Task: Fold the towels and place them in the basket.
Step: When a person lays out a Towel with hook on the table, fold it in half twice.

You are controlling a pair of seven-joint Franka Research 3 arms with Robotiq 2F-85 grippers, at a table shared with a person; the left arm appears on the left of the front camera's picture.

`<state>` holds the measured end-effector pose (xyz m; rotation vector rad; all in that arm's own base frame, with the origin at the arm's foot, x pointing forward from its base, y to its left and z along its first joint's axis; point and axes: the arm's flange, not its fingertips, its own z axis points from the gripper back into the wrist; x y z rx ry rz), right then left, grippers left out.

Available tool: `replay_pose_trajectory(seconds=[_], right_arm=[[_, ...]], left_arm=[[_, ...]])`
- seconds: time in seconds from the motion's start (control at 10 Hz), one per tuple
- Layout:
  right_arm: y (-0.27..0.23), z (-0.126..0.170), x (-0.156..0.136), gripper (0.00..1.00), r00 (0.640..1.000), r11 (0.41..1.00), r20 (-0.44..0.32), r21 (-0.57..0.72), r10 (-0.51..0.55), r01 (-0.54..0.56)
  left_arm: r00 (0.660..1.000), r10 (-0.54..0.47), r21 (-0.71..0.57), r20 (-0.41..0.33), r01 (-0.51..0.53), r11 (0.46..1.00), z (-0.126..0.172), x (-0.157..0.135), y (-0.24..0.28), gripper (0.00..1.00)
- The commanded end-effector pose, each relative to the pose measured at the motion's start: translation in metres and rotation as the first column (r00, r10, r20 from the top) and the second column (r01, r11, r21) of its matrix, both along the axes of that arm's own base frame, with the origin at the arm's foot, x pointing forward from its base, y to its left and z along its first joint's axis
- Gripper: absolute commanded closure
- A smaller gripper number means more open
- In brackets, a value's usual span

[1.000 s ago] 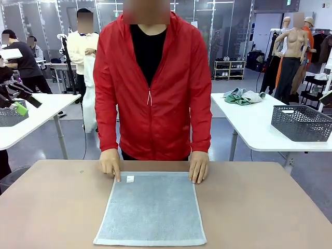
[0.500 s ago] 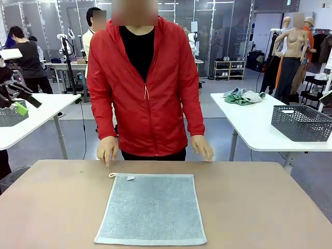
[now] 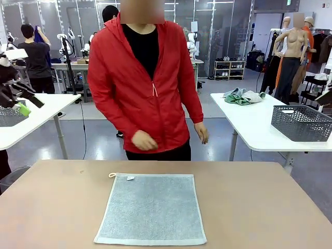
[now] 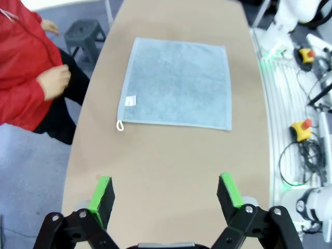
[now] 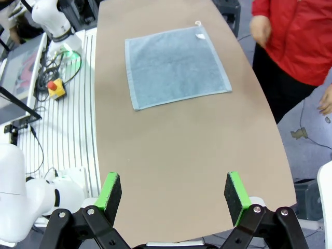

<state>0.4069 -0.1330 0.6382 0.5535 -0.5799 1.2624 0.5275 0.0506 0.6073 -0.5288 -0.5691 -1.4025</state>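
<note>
Centrally, flat blue-grey towel [image 3: 151, 208] on tan table [image 3: 52, 207]; white table [image 3: 249, 127] behind.

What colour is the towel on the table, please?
The towel is pale blue-grey, clearest in the left wrist view.

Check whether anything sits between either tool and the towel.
Nothing visible. The towel lies flat on the table, and bare tabletop runs to it from the open left tool and the open right tool. The person's hands are off the table, by the jacket.
</note>
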Motion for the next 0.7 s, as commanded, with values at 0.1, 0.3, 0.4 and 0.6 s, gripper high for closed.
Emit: replay_pose_trajectory(seconds=[0.1, 0.3, 0.4, 0.6], right_arm=[[0.091, -0.002, 0.003, 0.00, 0.999, 0.975, -0.049, -0.220, -0.004, -0.007], [0.169, -0.027, 0.008, 0.00, 0.998, 0.934, -0.056, -0.358, -0.030, 0.008], [0.202, -0.044, 0.007, 0.00, 0.997, 0.909, -0.054, -0.416, -0.053, 0.026], [0.250, -0.077, 0.003, 0.00, 0.995, 0.870, -0.051, -0.491, -0.087, 0.051]], left_arm=[[0.998, 0.049, 0.221, -0.029, -0.041, 0.974, -0.009, -0.014, -0.085, 0.00], [0.998, 0.019, 0.358, -0.055, 0.002, 0.934, -0.044, -0.021, -0.157, 0.00], [0.998, 0.032, 0.437, -0.053, -0.006, 0.900, -0.066, -0.028, -0.185, 0.00], [0.998, 0.032, 0.540, -0.050, 0.000, 0.841, -0.103, -0.052, -0.213, 0.00]])
